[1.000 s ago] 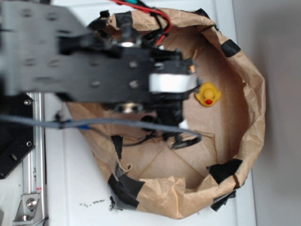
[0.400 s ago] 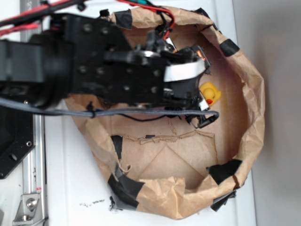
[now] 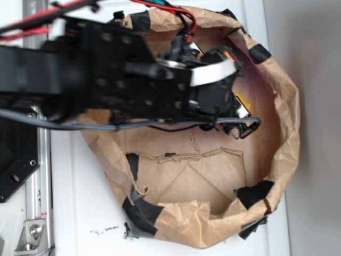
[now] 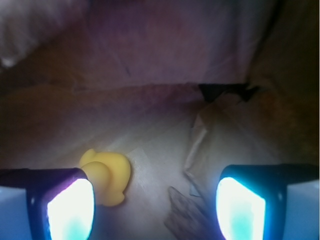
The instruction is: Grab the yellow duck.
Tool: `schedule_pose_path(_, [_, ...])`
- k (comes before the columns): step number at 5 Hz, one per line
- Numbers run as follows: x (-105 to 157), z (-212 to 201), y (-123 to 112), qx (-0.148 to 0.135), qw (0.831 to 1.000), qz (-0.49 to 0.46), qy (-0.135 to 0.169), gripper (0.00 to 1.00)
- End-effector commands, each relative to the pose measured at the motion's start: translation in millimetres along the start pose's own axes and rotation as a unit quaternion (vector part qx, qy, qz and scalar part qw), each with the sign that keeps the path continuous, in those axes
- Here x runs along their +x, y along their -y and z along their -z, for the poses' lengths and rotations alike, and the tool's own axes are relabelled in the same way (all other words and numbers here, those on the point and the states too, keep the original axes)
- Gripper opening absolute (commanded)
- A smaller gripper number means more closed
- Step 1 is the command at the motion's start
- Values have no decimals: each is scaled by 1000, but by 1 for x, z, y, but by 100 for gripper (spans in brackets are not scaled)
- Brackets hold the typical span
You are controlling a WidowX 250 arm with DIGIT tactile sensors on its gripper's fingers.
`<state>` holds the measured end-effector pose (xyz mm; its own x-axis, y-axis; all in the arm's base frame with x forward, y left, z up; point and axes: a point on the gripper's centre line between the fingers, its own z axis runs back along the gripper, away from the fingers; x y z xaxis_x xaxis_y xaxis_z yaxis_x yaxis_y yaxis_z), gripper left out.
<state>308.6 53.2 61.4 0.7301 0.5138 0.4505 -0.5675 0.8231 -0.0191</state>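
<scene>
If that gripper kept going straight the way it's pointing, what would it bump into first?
Probably the brown paper floor between its open fingers. The yellow duck sits off-centre by one finger, so it might get clipped; depth is unclear.

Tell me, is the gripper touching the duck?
Cannot tell. In the wrist view the gripper is open and the duck sits by one fingertip, which overlaps it, so no contact or gap shows plainly.
</scene>
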Motion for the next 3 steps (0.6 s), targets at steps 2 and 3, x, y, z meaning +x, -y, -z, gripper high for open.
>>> schedule_pose_path(2, [17, 24, 1, 28, 1000, 8, 7, 100])
schedule_pose_path(3, [4, 34, -10, 42, 999, 18, -24, 100])
